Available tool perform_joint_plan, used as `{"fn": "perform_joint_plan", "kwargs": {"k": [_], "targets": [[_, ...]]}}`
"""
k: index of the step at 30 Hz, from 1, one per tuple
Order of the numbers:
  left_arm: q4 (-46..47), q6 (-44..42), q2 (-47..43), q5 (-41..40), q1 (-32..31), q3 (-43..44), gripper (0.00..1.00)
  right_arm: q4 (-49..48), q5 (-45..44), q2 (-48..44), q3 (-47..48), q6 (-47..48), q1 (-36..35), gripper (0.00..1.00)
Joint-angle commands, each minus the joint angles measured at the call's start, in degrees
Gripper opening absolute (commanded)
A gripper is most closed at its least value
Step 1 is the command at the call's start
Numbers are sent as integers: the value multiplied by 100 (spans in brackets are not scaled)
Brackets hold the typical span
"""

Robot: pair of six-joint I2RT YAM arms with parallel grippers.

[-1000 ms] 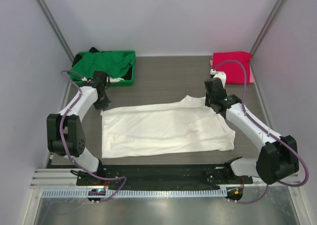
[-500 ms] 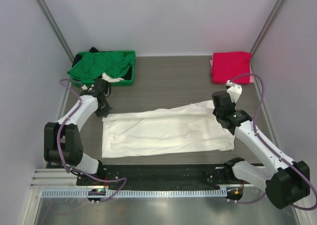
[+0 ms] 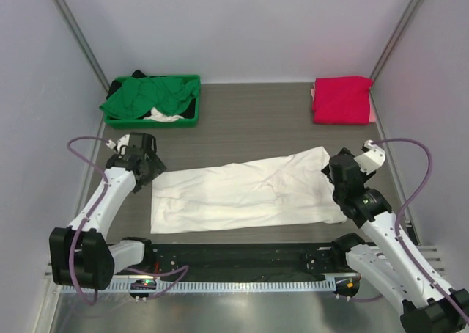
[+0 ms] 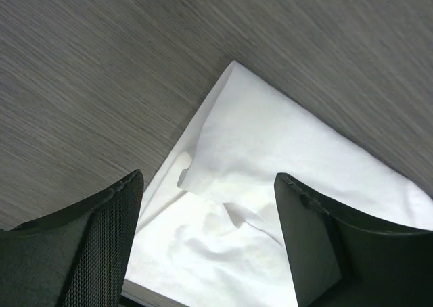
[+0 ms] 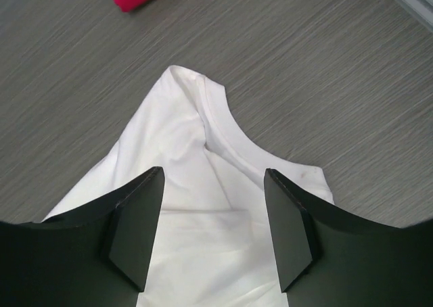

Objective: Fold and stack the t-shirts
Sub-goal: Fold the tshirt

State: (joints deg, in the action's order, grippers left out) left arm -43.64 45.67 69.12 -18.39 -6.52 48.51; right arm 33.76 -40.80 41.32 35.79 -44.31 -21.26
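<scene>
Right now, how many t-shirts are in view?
3 clear: white t-shirt laid out mid-table, pink-red t-shirt folded at far right, green t-shirt heaped in the green bin at far left. White cloth and dark cloth under it may be more.

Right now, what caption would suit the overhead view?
Folded white t-shirt, with left pincer and right pincer open above its ends.

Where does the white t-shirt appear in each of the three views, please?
Top external: white t-shirt spread flat, centre.
Left wrist: its corner, lower right.
Right wrist: its collar end, lower centre.
Shared landmark: the grey wood-grain table beneath it.
</scene>
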Motion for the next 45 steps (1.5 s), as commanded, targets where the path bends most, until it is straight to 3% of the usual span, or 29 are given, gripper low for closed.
{"fn": "perform_joint_plan", "kwargs": {"k": [1,7,10,18,25,28,36,41,45], "targets": [[145,74,-294,-51,-7,175,79,-439,183,94,261,246,-10,66],[418,-497,573,467,-654,729,73,-563,2755,2156,1052,-128,-19,66],[312,-691,1102,713,-938,1037,72,-677,3488,2678,1071,-655,-19,68],[268,-630,2051,828,-1272,766,70,-897,4009,3759,877,-1228,34,73],[233,-603,2395,934,-1307,554,70,-976,4299,4726,1316,-904,639,75],[189,-559,2457,987,-1316,458,69,-933,4440,5575,1816,-535,965,75],[654,-174,2167,1680,-1465,-333,67,-748,4703,7766,4135,-78,1063,74],[1373,529,1694,2602,-1922,-1079,65,-282,4765,9208,6613,142,834,74],[1718,1364,1307,2788,-2833,-1519,64,-203,4949,10331,7994,-15,684,74]]}}
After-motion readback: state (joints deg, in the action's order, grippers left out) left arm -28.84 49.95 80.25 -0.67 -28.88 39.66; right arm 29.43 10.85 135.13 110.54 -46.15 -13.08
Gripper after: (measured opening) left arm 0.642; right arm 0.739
